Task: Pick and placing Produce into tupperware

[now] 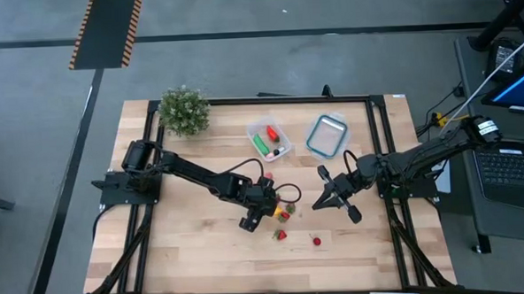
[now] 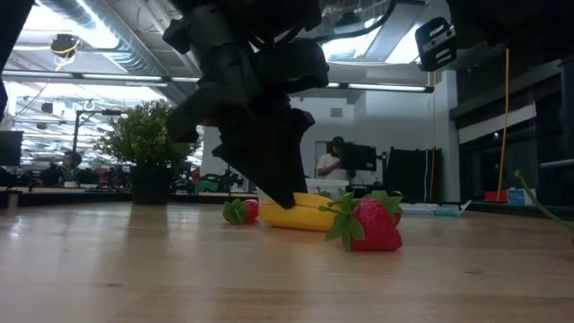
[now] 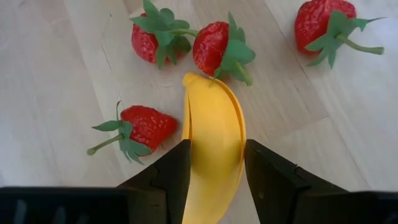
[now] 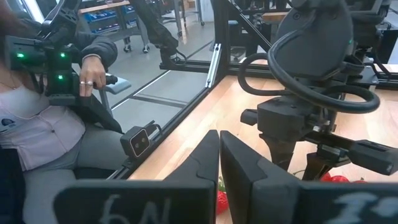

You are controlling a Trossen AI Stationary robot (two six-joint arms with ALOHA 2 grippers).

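Observation:
The yellow banana [image 3: 214, 112] lies on the wooden table among several small red strawberries [image 3: 146, 124]. My left gripper [image 3: 217, 144] stands over it at the table's middle [image 1: 263, 203], part open. In the low view the banana [image 2: 309, 218] rests on the table behind a strawberry [image 2: 372, 224]. The clear tupperware [image 1: 279, 128] sits toward the far edge with a green and a red piece in it. My right gripper [image 1: 318, 204] hovers to the banana's right, shut [image 4: 219, 140] and touching nothing. My left gripper straddles the banana with its two fingers [image 3: 177, 165], which lie across the fruit on its two long sides, back from the pointed tip [image 3: 193, 79]. The fingers come from above, slanting down [image 2: 278, 179]. The banana lies on the table.
A blue-rimmed clear piece [image 1: 326, 135] lies right of the tupperware. A bushy potted plant [image 1: 183, 110] stands at the far left corner. Two strawberries [image 1: 282, 235] [image 1: 317, 242] lie nearer the near edge. A seated person [image 4: 56, 118] shows beyond the table.

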